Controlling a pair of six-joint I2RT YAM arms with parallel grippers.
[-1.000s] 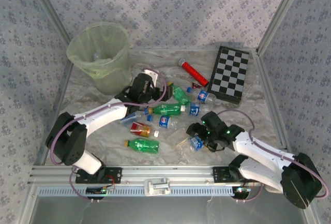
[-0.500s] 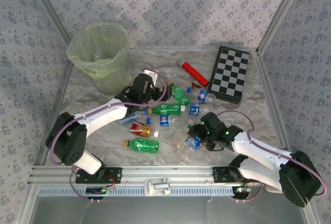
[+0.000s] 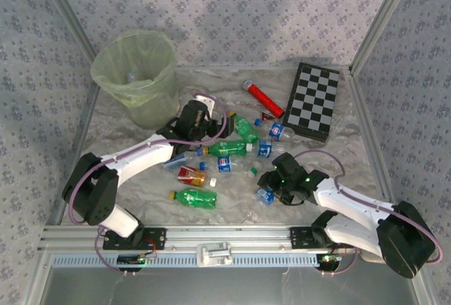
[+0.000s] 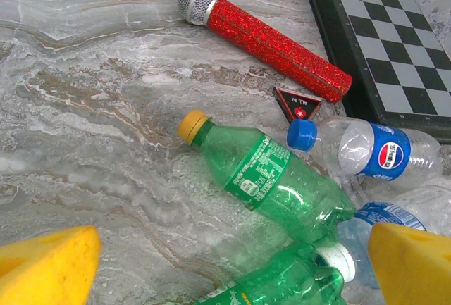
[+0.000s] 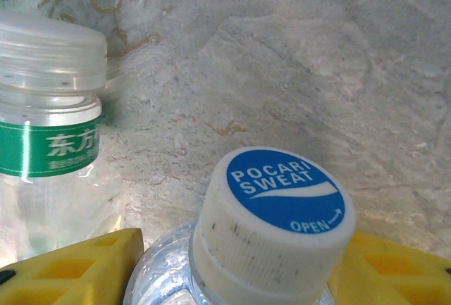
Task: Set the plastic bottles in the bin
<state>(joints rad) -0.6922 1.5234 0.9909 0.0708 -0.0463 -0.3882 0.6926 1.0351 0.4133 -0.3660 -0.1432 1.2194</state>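
Bottle (image 5: pixel 163 274), clear with ridged cap (image 5: pixel 276 215), between right jaws, grip unclear; left jaws wide, empty.

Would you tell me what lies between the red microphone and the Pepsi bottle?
In the left wrist view, a small black-and-red triangle lies between microphone and Pepsi bottle.

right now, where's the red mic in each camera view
top external: mic lies at the back, right of centre, just left of the checkerboard.
left wrist: mic runs across the top, silver head at left, its other end by the checkerboard edge.
right wrist: faces a pocari cap and the table.
shared landmark: the checkerboard, beside the mic in the top external and left wrist views.
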